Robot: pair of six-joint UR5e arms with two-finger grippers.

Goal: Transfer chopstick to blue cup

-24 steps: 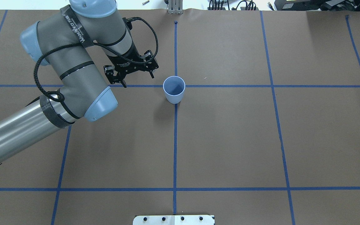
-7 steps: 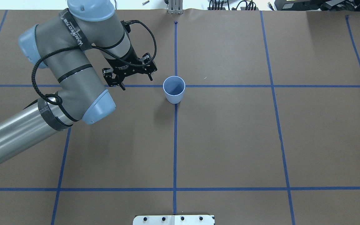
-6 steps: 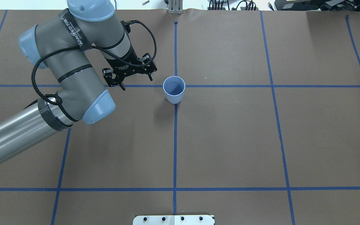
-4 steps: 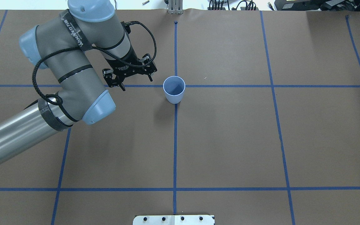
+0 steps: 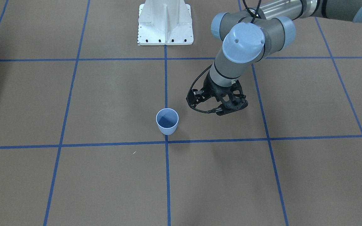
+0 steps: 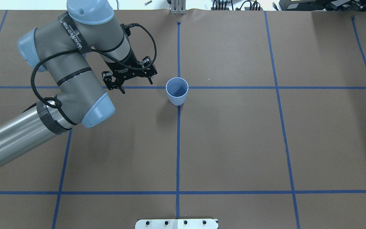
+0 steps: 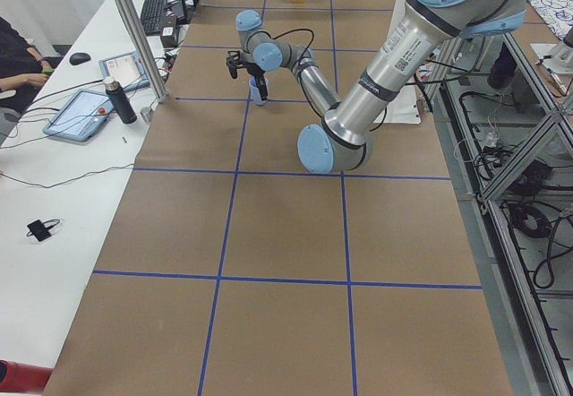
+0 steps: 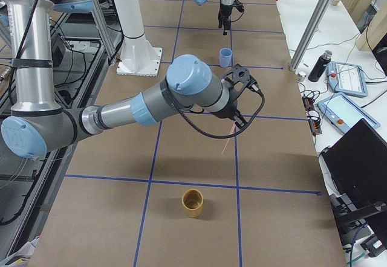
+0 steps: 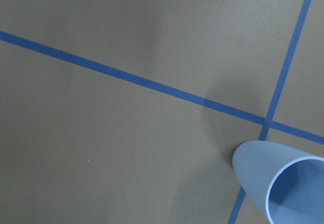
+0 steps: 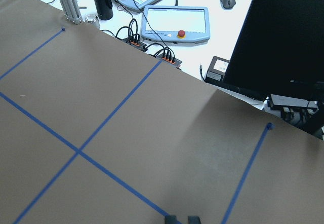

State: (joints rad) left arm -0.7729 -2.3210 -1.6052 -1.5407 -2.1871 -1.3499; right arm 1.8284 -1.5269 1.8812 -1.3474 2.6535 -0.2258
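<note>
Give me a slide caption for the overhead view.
Left gripper open beside the upright, empty blue cup on the gridded table.

The right tool is cut off by the bottom edge of its wrist view. Only two dark fingertips show, and what lies between them cannot be told. In the right side view the chopstick is a thin pink sliver below that tool, too small to tell whether it is gripped. The blue cup is cropped by the left wrist view's bottom and right edges. A person is cut off at the left side view's edge.
</note>
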